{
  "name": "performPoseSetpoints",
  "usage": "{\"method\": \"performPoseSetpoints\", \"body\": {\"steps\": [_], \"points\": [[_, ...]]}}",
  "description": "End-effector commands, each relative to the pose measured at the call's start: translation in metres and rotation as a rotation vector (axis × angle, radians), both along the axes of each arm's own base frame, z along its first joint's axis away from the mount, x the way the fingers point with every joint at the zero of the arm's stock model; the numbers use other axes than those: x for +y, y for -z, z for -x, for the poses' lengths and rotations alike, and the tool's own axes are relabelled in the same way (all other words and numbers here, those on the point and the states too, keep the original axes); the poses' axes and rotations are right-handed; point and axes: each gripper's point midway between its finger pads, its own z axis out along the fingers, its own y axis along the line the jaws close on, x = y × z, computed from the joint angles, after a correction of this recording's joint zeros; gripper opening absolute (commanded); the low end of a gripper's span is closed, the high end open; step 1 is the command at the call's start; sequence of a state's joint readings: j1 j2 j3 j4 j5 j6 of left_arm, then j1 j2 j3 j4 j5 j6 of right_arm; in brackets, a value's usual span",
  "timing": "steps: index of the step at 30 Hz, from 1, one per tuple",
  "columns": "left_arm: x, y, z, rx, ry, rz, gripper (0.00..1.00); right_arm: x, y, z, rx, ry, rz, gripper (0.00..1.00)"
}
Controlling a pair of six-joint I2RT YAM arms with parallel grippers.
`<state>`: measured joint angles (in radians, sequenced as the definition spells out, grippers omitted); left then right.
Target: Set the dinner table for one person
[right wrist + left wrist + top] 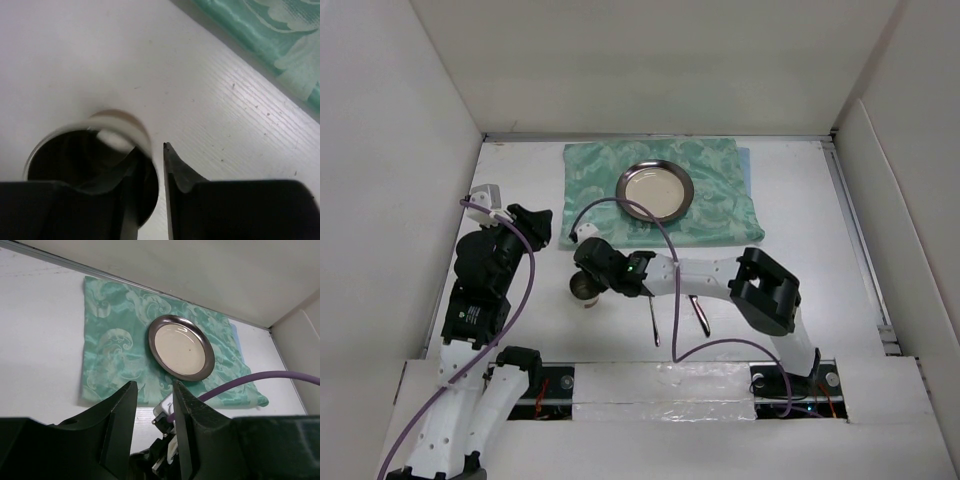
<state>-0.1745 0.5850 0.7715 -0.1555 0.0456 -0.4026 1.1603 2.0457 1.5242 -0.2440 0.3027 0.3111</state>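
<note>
The white dinner table (pixel 800 200) carries a green patterned cloth (pixel 665 190) at the back. A round metal plate (pixel 655 190) with a pale centre lies on the cloth and also shows in the left wrist view (pixel 180 347). My right gripper (pixel 588 284) reaches left and is shut on the wall of a dark cup (pixel 584 291) with a white rim (pixel 120 131). One finger is inside the cup and the other finger (pixel 172 165) is outside. My left gripper (pixel 536 222) is open and empty, raised at the left, and points towards the cloth (pixel 115 340).
Two dark pieces of cutlery (pixel 653 322) (pixel 700 315) lie on the table in front of the right arm. White panels wall the table on the left, back and right. A purple cable (pixel 650 225) arcs over the cloth's near edge.
</note>
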Motion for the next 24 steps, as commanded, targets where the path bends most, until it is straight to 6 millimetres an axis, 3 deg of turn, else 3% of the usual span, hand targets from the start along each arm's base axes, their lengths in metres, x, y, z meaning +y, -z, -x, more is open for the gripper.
{"method": "performPoseSetpoints", "body": {"steps": [1,3,4,6,7,8,10,11,12,13,14,17,18,19,20,21,22,23,24], "points": [[-0.002,-0.026,0.002,-0.070,0.014,0.017,0.32,0.005,-0.037,-0.017,-0.081,0.075,-0.069,0.00],[-0.003,-0.029,0.004,-0.083,0.021,0.019,0.32,0.004,-0.061,-0.023,-0.125,0.098,-0.118,0.00],[-0.003,-0.028,0.003,-0.080,0.020,0.020,0.32,-0.006,-0.076,-0.039,-0.153,0.137,-0.135,0.00],[-0.003,-0.026,0.000,-0.068,0.020,0.016,0.32,-0.026,-0.127,-0.066,-0.210,0.204,-0.200,0.00],[-0.004,-0.026,0.000,-0.068,0.024,0.016,0.32,-0.050,-0.143,-0.098,-0.236,0.262,-0.226,0.00],[-0.005,-0.025,0.001,-0.067,0.031,0.017,0.32,-0.068,-0.164,-0.115,-0.270,0.285,-0.251,0.00],[-0.005,-0.027,0.003,-0.079,0.031,0.019,0.32,-0.104,-0.169,-0.154,-0.283,0.354,-0.247,0.00],[-0.004,-0.028,0.002,-0.079,0.025,0.018,0.32,-0.149,-0.167,-0.192,-0.283,0.449,-0.216,0.00],[-0.005,-0.026,0.001,-0.072,0.028,0.016,0.32,-0.167,-0.155,-0.210,-0.262,0.484,-0.181,0.00],[-0.005,-0.027,0.002,-0.075,0.033,0.016,0.32,-0.187,-0.160,-0.228,-0.272,0.530,-0.175,0.00],[-0.007,-0.026,0.003,-0.076,0.045,0.017,0.32,-0.229,-0.158,-0.255,-0.285,0.609,-0.155,0.00],[-0.007,-0.028,0.002,-0.081,0.045,0.017,0.32,-0.275,-0.146,-0.297,-0.242,0.679,-0.143,0.00],[-0.008,-0.026,0.001,-0.073,0.048,0.016,0.32,-0.309,-0.144,-0.315,-0.233,0.734,-0.138,0.00],[-0.009,-0.026,0.001,-0.075,0.053,0.016,0.32,-0.324,-0.125,-0.327,-0.199,0.763,-0.111,0.00],[-0.011,-0.024,0.002,-0.071,0.065,0.017,0.32,-0.335,-0.140,-0.341,-0.221,0.785,-0.143,0.00],[-0.011,-0.026,0.003,-0.080,0.068,0.018,0.32,-0.356,-0.137,-0.352,-0.203,0.799,-0.158,0.00],[-0.011,-0.026,0.003,-0.081,0.067,0.018,0.32,-0.365,-0.106,-0.358,-0.135,0.813,-0.118,0.00],[-0.010,-0.027,0.002,-0.079,0.059,0.017,0.32,-0.370,-0.123,-0.370,-0.166,0.823,-0.138,0.00],[-0.010,-0.025,0.001,-0.072,0.061,0.015,0.32,-0.375,-0.120,-0.376,-0.160,0.830,-0.136,0.00]]}}
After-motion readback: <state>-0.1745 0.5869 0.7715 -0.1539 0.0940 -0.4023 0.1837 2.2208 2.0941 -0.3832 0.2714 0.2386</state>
